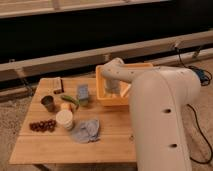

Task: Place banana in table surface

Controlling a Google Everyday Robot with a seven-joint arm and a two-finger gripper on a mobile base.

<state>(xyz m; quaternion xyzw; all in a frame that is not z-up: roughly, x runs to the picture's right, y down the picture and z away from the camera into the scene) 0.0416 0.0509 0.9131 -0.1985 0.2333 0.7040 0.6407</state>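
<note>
My gripper hangs at the end of the white arm and reaches down inside the yellow-orange plastic tub, near its left wall. The arm and wrist cover much of the tub's inside. I see no banana in the tub or in the gripper; it is hidden or out of view. The table surface is a light wooden plank top, and the tub stands at its back right.
Left of the tub are a blue-grey block, a green curved vegetable, a small yellow piece, a white cup, a dark cup, dark red grapes, a grey-blue cloth and a brown block.
</note>
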